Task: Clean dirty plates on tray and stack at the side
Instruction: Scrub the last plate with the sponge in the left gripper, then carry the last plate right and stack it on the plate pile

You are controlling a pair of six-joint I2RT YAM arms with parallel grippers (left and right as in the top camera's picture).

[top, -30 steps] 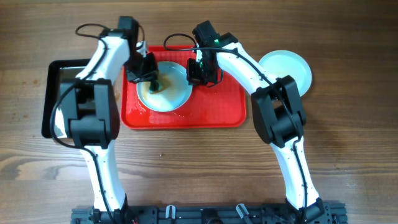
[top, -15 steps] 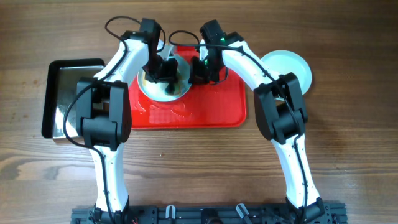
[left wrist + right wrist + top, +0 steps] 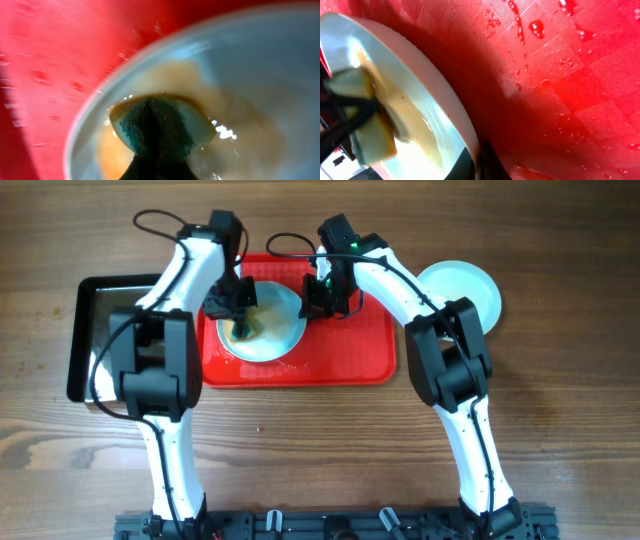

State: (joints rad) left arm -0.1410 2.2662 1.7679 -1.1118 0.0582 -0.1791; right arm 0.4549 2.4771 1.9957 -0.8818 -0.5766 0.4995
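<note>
A pale mint-green plate (image 3: 275, 335) smeared with orange-brown sauce lies on the left part of the red tray (image 3: 340, 350). My left gripper (image 3: 232, 305) is shut on a sponge (image 3: 243, 328) with a teal scrub face and presses it on the plate's left side. In the left wrist view the sponge (image 3: 160, 125) sits in sauce on the plate (image 3: 250, 75), with the jaws (image 3: 155, 170) behind it. My right gripper (image 3: 316, 302) is shut on the plate's right rim; in the right wrist view the rim (image 3: 462, 125) runs between the jaws (image 3: 475, 162), above the wet tray (image 3: 560, 75).
A clean mint-green plate (image 3: 460, 292) lies on the wooden table right of the tray; whether more lie under it I cannot tell. A black glossy pan (image 3: 95, 330) sits left of the tray. Water drops and a puddle lie on the tray's surface.
My left gripper swept the sponge right to about the middle of the plate, then back to its left side. The plate shifted toward the tray's far edge and came back. My right gripper kept hold of the rim.
</note>
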